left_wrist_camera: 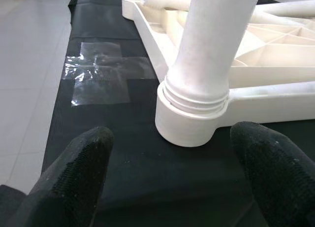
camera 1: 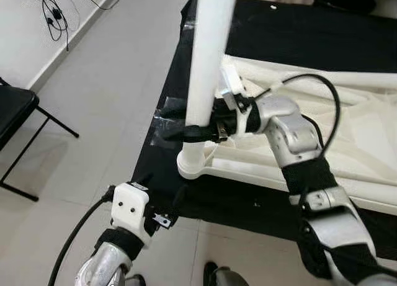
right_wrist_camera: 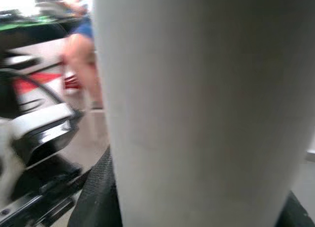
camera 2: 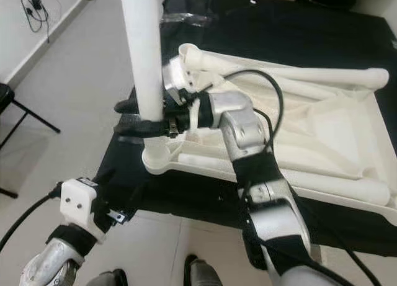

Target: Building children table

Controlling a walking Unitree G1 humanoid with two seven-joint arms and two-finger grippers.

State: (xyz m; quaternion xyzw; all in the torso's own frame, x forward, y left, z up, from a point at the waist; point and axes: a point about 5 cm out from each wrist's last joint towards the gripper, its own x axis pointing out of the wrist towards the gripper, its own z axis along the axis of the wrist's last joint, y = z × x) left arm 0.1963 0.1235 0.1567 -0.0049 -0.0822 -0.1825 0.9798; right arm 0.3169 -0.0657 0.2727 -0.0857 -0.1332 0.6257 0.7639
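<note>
Table leg (camera 1: 208, 56), a white tube, stands upright in the round corner socket (left_wrist_camera: 189, 123) of the upturned white children's table frame (camera 2: 347, 131), its threaded end seated in the socket's collar. The frame lies underside up on a black-covered tabletop (camera 1: 298, 31), with another white leg (camera 2: 310, 75) lying across its ribbed inside.

Just above the socket, the right pincer (camera 1: 198, 132) is clamped on the table leg, one black finger (camera 2: 139, 129) wrapping its near side; in the right wrist view the leg (right_wrist_camera: 202, 109) stands right against the camera between the dark fingers.

In front of the socket, low over the tabletop's near edge, the left pincer (left_wrist_camera: 172, 182) hangs spread wide and holds nothing, its two black fingertips (left_wrist_camera: 74, 173) pointing toward the socket but apart from it.

Beside the socket, clear tape patches (left_wrist_camera: 101, 72) lie stuck on the black cover. Left of the tabletop is pale tiled floor (camera 1: 93, 81), with a black chair (camera 1: 15, 121) on it.
</note>
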